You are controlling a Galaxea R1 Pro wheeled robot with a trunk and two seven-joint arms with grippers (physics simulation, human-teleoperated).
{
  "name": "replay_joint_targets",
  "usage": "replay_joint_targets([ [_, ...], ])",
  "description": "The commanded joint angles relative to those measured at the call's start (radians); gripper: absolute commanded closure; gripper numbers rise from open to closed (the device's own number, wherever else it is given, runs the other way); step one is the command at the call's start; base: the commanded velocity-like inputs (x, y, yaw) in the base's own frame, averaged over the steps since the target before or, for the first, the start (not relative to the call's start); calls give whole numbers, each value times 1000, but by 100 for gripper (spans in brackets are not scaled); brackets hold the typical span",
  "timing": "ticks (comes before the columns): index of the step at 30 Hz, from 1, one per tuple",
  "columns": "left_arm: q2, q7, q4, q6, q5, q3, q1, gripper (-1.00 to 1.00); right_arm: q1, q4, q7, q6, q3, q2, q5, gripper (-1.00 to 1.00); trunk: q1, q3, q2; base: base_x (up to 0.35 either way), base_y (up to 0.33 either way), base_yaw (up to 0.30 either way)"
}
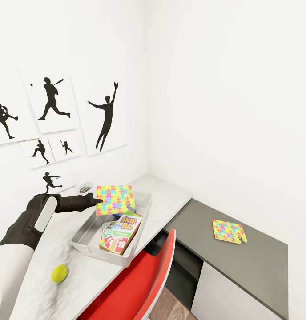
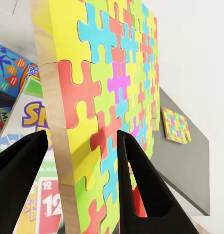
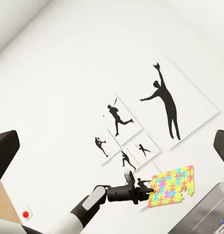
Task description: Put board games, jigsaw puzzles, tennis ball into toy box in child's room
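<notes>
My left gripper (image 1: 93,201) is shut on a jigsaw puzzle (image 1: 115,198), holding it upright over the light grey toy box (image 1: 82,243) on the table (image 1: 171,195). In the left wrist view the slab (image 2: 112,97) stands between my black fingers (image 2: 141,190). Board games sit in the box: a Skip-Bo box (image 1: 126,224), a smaller pale one (image 1: 109,232), and a blue one (image 2: 9,63). The tennis ball (image 1: 60,273) rests on the table in front of the box. A second jigsaw puzzle (image 1: 228,231) lies on the dark grey part. My right gripper (image 3: 112,146) is open, facing the wall.
A red chair (image 1: 139,284) is pushed in at the desk's inner corner, close to the box's front. Black silhouette sports pictures (image 1: 106,115) hang on the wall behind the table. White walls close the corner.
</notes>
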Motion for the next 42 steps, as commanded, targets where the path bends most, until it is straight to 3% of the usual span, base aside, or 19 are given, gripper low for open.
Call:
replay_joint_targets([
  [1, 0, -7, 0, 4, -5, 1, -1, 100, 0, 0, 1, 11, 0, 0, 2, -100, 1, -2, -2, 2, 0, 3],
  [10, 0, 26, 62, 3, -8, -3, -1, 100, 0, 0, 1, 12, 0, -1, 16, -100, 1, -2, -2, 0, 0, 0],
  [18, -4, 125, 105, -2, -10, -8, -1, 100, 0, 0, 1, 13, 0, 0, 16, -100, 1, -2, -2, 0, 0, 0],
  [28, -44, 147, 144, -13, -12, -10, -1, 100, 0, 0, 1, 13, 0, 0, 16, -100, 1, -2, -2, 0, 0, 0],
  [37, -78, 166, 208, -70, -27, -11, -2, 100, 0, 0, 1, 13, 0, 0, 16, -100, 1, -2, -2, 0, 0, 0],
  [42, -85, 185, 212, -75, -29, -15, -2, 100, 0, 0, 1, 13, 0, 0, 16, -100, 1, -2, -2, 0, 0, 0],
])
